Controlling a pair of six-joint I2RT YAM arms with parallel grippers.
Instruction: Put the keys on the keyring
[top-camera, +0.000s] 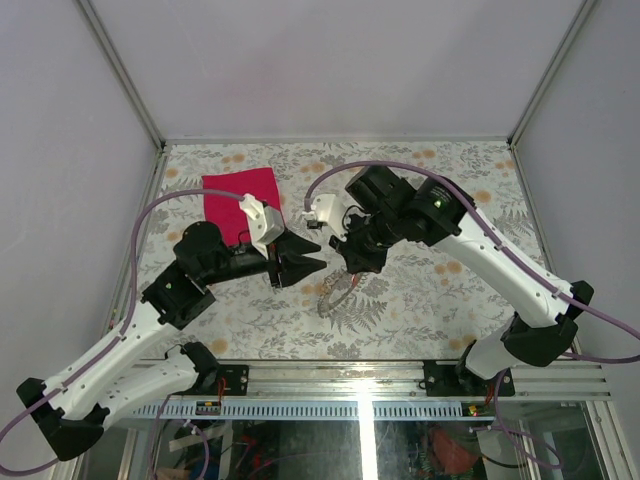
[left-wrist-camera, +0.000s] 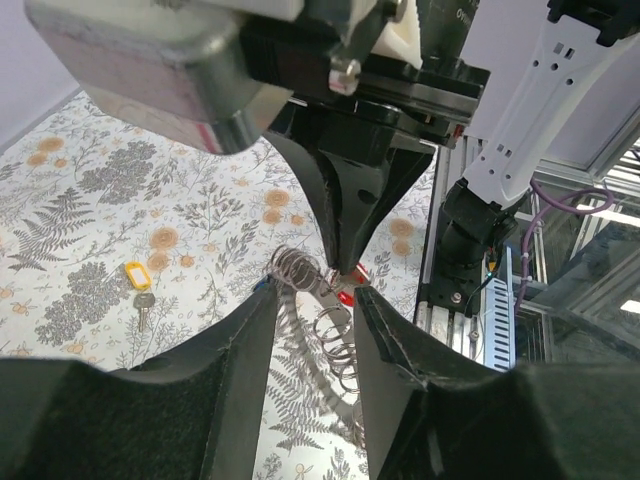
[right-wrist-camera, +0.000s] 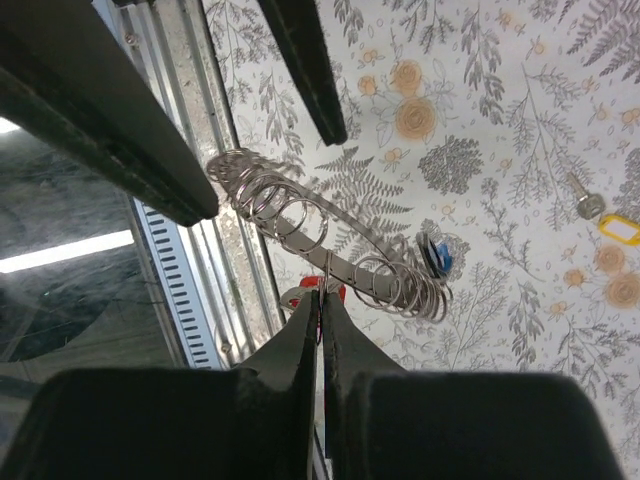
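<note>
Arms meet over the middle of the floral bench (top-camera: 430, 300) in the overhead view. Both wrists tip toward the keyring (top-camera: 336, 290), which sits just off their tips. The pink cloth (top-camera: 240, 198) lies behind the left arm, apparently out of play.

From the left wrist, the left jaws stand partly apart. Their padded fingers (left-wrist-camera: 245, 370) flank the keyring's stack of small loops without clamping it, as far as I can see; this is likely to steady the ring so it cannot swing. The right jaws come down at a slant, pinched on a red key (left-wrist-camera: 345, 296) at the ring. A yellow-tagged key (left-wrist-camera: 138, 280) waits on the bench, well apart. White lettering on the right arm is cut off by the frame edge and unreadable.

From the right wrist, the right jaws are fully closed, with red showing on either side of the tips. They press against the ring's curved bar, apparently to work the key on. The blue piece (right-wrist-camera: 437, 255) hangs toward the far end. The yellow tag looks blank.
</note>
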